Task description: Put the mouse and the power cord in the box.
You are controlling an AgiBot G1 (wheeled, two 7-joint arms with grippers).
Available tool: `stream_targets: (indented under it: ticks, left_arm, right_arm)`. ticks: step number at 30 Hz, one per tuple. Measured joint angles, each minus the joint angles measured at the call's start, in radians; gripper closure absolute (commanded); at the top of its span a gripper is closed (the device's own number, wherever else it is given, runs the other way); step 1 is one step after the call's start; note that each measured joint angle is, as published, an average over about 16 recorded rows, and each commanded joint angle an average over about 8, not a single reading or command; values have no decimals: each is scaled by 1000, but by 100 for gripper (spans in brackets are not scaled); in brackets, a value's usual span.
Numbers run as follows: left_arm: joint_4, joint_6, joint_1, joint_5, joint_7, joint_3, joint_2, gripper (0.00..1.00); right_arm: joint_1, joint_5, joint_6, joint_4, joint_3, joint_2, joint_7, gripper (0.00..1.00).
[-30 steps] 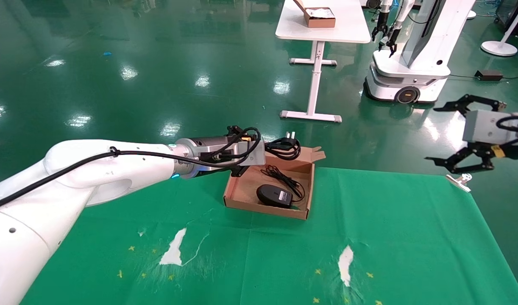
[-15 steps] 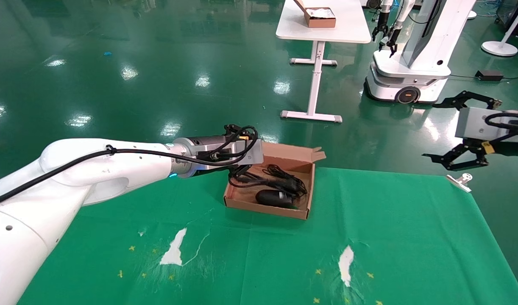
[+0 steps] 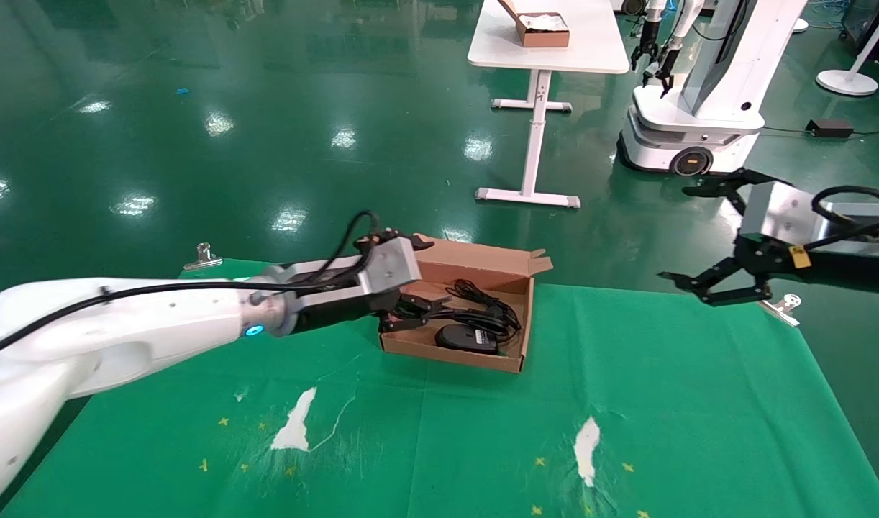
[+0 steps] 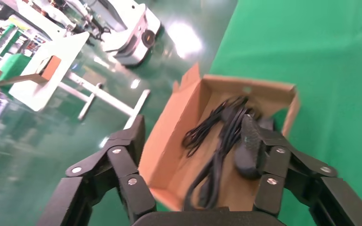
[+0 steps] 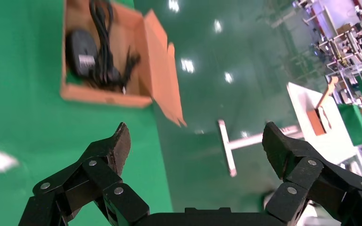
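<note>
- My left gripper (image 3: 403,311) has let go, fingers spread, at the shallow brown cardboard box's (image 3: 513,272) near-left corner.
- The thick black power cord (image 3: 475,308) now lies inside, beside the black oval mouse (image 3: 468,337); both look packed.
- My right gripper (image 3: 709,241) hangs open, well right of the box.

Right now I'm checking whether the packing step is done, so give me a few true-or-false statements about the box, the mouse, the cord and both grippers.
1. The mouse lies inside the box. True.
2. The power cord hangs from the left gripper above the box. False: the cord lies in the box beside the mouse, and the left gripper is open, holding nothing, at the box's left end.
3. The right gripper is shut on the mouse cable. False: it is open and empty, in the air off to the right of the box.
4. The box's flap lid stands open. True.
5. The box sits on the green cloth. True.
</note>
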Motion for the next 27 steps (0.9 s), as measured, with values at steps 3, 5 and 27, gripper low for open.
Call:
stream_targets:
  ticks: [3,5,27]
  left_arm:
    - [-46,41,31,-32,-41,-31,-38,0]
    - [-77,69,52,-54,-68,-51,-64,0]
    - [-416,372,280,-290,-367,-275,-345,0]
  right_arm:
    - [-45,29,-16,61,26,12,53,0]
    - [-74,49,-26,101,43,20,88,0]
    - [-399,263,-140,545,231,108,477,0]
